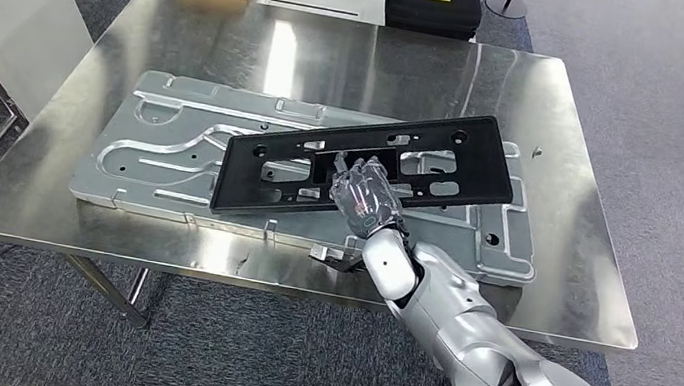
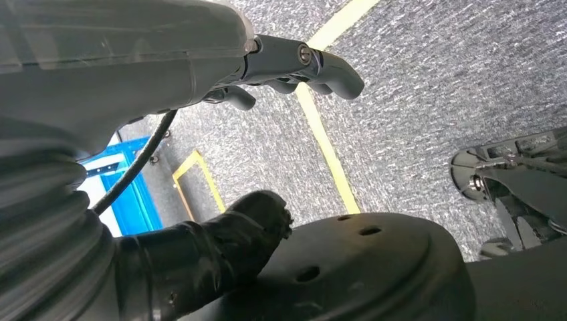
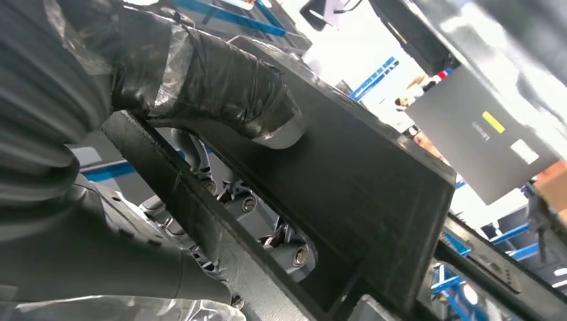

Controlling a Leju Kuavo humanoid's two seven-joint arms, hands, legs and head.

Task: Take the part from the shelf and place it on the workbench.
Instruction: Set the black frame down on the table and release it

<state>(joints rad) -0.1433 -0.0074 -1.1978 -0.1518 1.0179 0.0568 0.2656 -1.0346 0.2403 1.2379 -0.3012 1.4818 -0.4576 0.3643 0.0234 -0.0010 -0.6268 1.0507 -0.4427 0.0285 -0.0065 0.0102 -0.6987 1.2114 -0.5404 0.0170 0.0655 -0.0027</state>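
The right hand point(image 1: 365, 194) is gripping the black part point(image 1: 367, 163) over the metal plate point(image 1: 172, 154) on the worktop point(image 1: 571, 185). The left hand point(image 2: 294, 63) is hanging with nothing in it, fingers open. Released askew, the part could slide off the plate.

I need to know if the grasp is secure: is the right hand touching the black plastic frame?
Touching. The right wrist view shows the thumb pressed on the black frame, with fingers behind its slot.

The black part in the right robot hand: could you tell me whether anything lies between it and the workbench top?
Yes. The silver stamped panel lies flat on the workbench directly under the black part, which the right robot hand grips above it.
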